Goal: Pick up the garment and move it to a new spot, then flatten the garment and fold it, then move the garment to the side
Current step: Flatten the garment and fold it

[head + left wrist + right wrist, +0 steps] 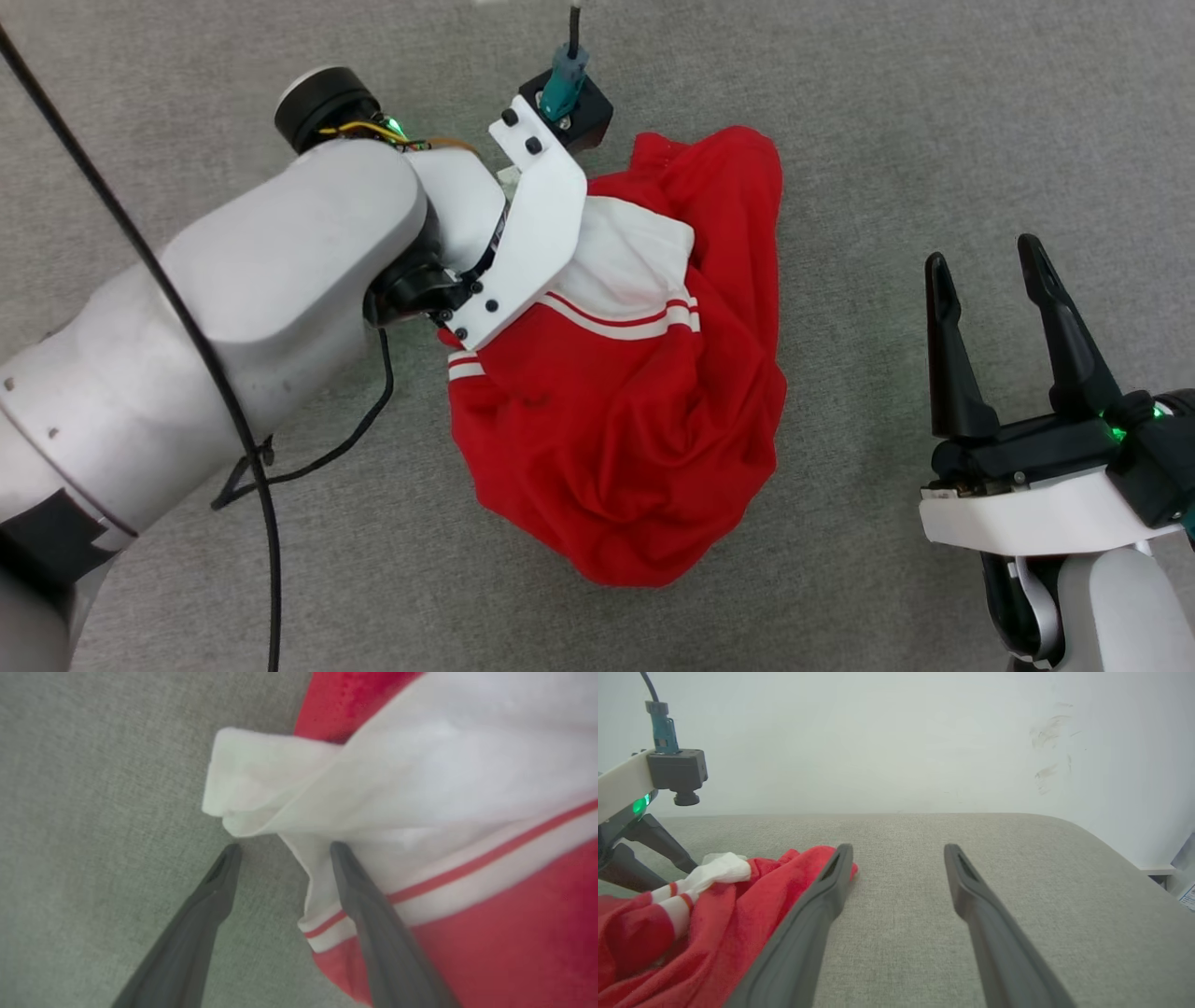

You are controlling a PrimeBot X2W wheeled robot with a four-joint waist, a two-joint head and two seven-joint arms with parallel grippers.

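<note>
Pale left forearm looms closest, reaching across to the shirt, which lies crumpled in a red heap in the middle of the grey cloth-covered table. The left hand is spread wide with nothing in it. One finger is over bare table, the other lies across the white sleeve at its red-striped trim; whether it presses the cloth, I can't tell. Over on the right, the right hand is wide open too, empty, apart from the shirt's edge.
</note>
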